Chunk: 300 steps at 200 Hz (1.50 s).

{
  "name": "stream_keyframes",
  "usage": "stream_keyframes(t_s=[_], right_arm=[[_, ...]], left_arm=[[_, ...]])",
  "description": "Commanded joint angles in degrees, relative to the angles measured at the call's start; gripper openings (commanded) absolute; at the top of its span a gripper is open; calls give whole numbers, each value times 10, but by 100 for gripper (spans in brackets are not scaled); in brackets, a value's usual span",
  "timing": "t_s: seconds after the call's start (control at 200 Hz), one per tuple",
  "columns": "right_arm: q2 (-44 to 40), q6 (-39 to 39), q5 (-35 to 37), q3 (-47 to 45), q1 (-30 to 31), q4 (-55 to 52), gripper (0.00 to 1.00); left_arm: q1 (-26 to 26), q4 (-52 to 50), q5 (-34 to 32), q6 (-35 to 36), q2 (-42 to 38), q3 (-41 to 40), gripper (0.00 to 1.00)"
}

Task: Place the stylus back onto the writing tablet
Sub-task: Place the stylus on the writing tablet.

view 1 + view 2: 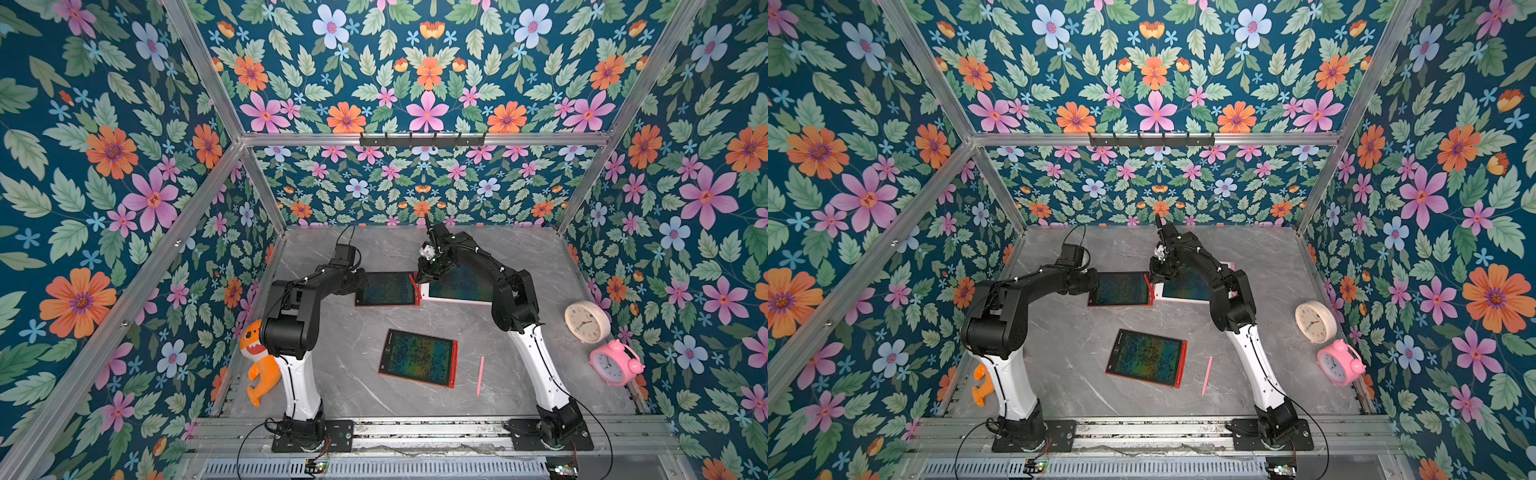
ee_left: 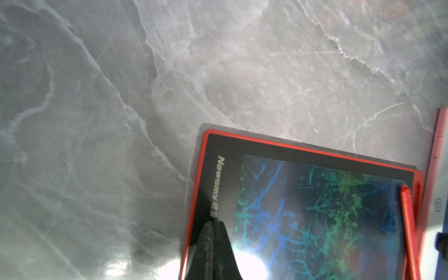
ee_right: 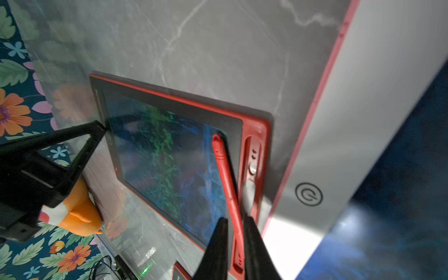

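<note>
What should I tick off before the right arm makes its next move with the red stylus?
1. Red stylus lies between the right gripper fingers: ok.
2. Fingers clamped firmly on it: cannot tell.
3. Stylus seated in the slot along the red tablet edge: not ok; its tip rests on the screen.
4. Left gripper shut, at the tablet's opposite edge: ok.
5. Left gripper pressing the tablet down: cannot tell.
6. Pink stylus lies apart from both arms: ok.
</note>
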Motion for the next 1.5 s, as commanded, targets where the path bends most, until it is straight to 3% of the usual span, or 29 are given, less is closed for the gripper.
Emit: stream_keyframes(t_s=[0.0, 0.41, 0.905, 1.31, 1.495], right_arm=[[-6, 3, 3, -10, 1, -6, 18], [-5, -1, 29, -17, 11, -18, 29], [2, 9, 47, -6, 22, -36, 17], [-15, 24, 53, -19, 26, -29, 26], [-9, 30, 56, -14, 28, -33, 23]], left_arm=[[1, -53, -2, -1, 9, -3, 0], [0, -53, 1, -2, 11, -2, 0], [1, -55, 6, -1, 13, 0, 0], [0, -55, 11, -1, 12, 0, 0], [0, -55, 12, -2, 14, 1, 0]])
